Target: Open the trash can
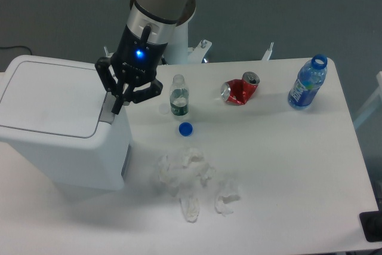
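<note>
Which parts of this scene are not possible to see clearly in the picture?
- Grey push-button tab of the trash can: partly hidden by the gripper.
- Contact between fingertip and tab: cannot tell.
- Small bottle label: too small to read.
- Black object: cut off by the right edge.

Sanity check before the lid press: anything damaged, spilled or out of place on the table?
Yes. The red drink can is crushed, lying on its side. A loose blue bottle cap sits before the small capless clear bottle. Crumpled white tissues are scattered at the table's front.
</note>
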Robot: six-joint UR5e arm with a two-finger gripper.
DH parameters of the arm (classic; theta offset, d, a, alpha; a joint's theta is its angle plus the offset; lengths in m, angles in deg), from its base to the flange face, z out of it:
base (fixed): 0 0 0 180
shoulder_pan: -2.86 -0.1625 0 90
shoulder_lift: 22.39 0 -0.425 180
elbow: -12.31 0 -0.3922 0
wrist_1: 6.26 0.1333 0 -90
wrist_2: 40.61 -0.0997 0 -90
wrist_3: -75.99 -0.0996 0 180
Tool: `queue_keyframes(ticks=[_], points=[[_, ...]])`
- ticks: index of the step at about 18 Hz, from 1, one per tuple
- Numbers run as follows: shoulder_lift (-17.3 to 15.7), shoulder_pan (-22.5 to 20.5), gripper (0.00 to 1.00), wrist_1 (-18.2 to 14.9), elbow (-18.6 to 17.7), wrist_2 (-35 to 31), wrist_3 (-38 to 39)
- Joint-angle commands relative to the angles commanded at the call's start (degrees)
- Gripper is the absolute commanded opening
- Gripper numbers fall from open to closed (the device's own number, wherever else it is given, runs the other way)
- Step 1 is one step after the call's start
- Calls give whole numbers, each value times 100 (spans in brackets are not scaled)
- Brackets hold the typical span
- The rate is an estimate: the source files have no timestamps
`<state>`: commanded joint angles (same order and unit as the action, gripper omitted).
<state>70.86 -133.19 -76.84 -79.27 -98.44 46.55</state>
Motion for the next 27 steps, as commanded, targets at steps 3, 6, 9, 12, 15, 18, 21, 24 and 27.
queue_keyframes(ticks=[3,6,9,12,15,18,21,24,27], points=[[17,9,0,0,-9,-9,-9],[26,9,0,-9,-9,-9,0],[44,9,0,0,-9,-17,-9],[70,18,0,0,-9,-26,-9],[70,18,0,0,-9,-26,-17],[70,9,0,0,-9,-26,-17],[70,0,0,0,0,-18,-26],[62,-35,30,9,105,-9,-44],[114,-70,64,17,290,-9,-61]])
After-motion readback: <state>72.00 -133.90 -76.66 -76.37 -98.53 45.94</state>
